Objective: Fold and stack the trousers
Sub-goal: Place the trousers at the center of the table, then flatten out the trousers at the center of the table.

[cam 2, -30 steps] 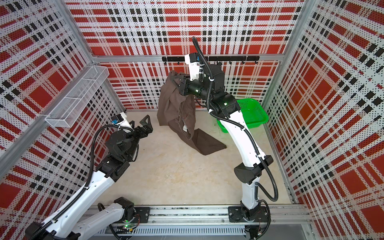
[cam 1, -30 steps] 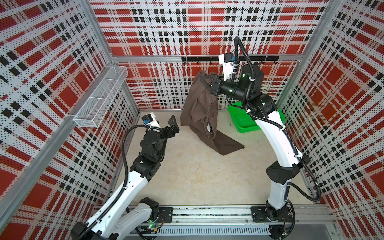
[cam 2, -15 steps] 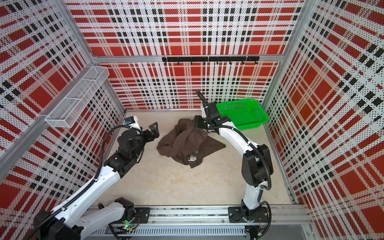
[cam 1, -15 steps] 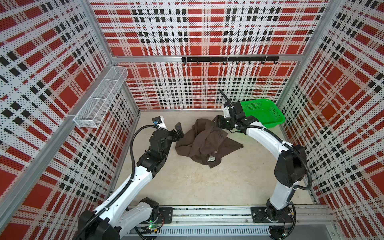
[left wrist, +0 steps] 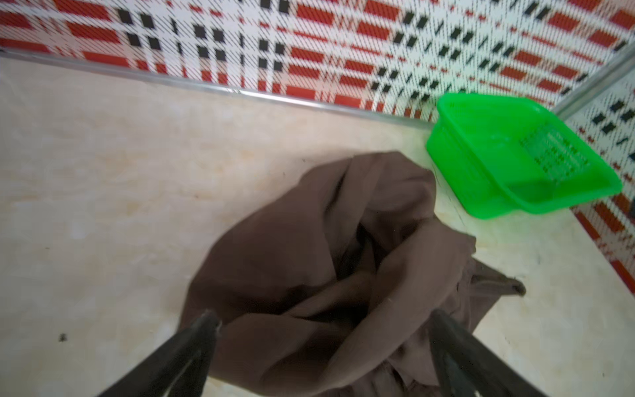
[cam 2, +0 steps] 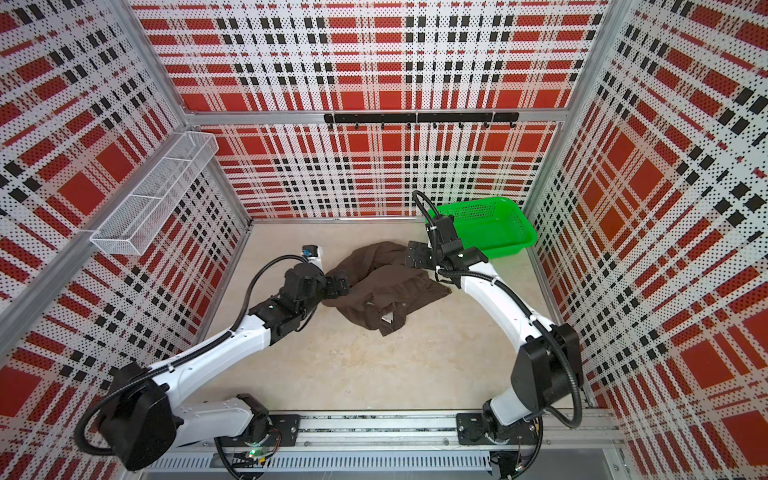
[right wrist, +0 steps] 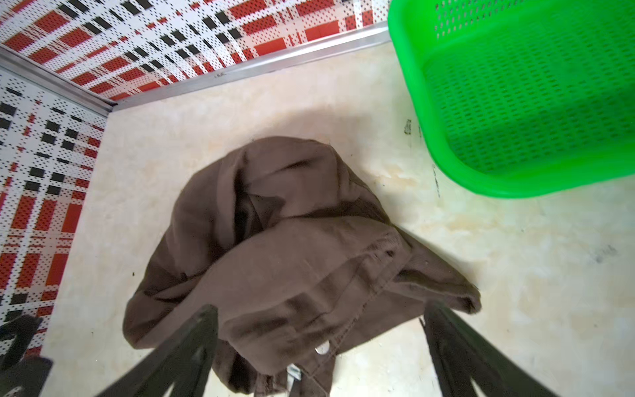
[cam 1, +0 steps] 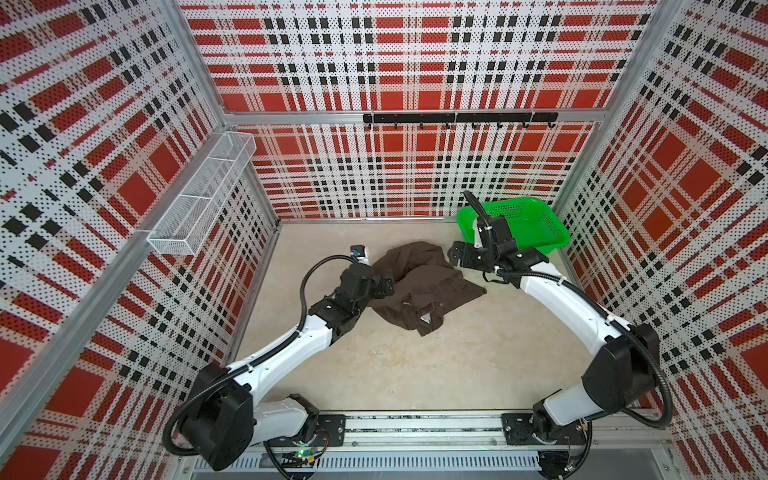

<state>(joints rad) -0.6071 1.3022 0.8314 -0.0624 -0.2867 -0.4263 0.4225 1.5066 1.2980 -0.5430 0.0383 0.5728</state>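
The left gripper has its jaws spread wide and grips nothing; it hangs above the table at the left edge of the trousers, and in its wrist view the 2 fingers straddle the brown cloth, though I cannot tell whether they touch it. The right gripper is spread just as wide and is also empty, hanging at the far right edge of the heap, just beside the green basket. The trousers lie loose and crumpled on the table, towards the back and between the 2 grippers, apart from the basket, with a small pale button showing near the waistband and a white label at the near side. The table is a pale beige surface, scuffed and faintly stained. Perforated walls in red, black and white plaid close it in on 3 sides. A white wire shelf hangs on the left wall and a black hook rail on the back one. I count 2 arms, 2 grippers, 1 pair of trousers, 1 basket, 1 shelf and 1 rail.
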